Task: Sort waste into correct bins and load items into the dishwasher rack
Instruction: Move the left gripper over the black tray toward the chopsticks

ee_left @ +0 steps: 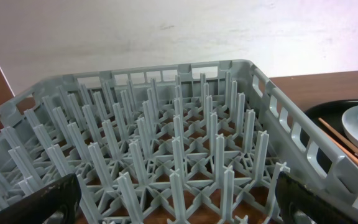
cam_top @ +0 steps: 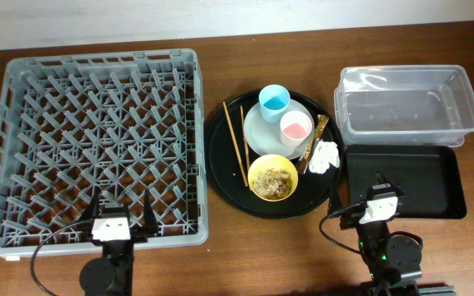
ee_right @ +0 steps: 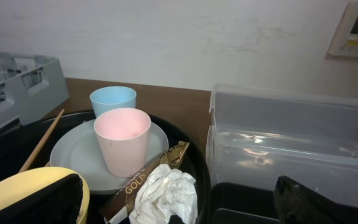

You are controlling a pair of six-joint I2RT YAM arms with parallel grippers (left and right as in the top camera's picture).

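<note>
The dishwasher rack point(cam_top: 97, 131) fills the left, your left gripper point(cam_top: 123, 207) spread wide at its near edge. On the round black tray point(cam_top: 220, 156), the crumpled napkin point(cam_top: 326, 156) lies left and slightly far of your right gripper point(cam_top: 381, 191), whose jaws are apart and empty. That arm is nearer.

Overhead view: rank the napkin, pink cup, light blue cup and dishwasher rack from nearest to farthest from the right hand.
Measured from the right hand:
1. Napkin, just to its left and slightly back.
2. Pink cup, further left and back.
3. Light blue cup, behind the pink cup.
4. Dishwasher rack, on the far left of the table.
</note>
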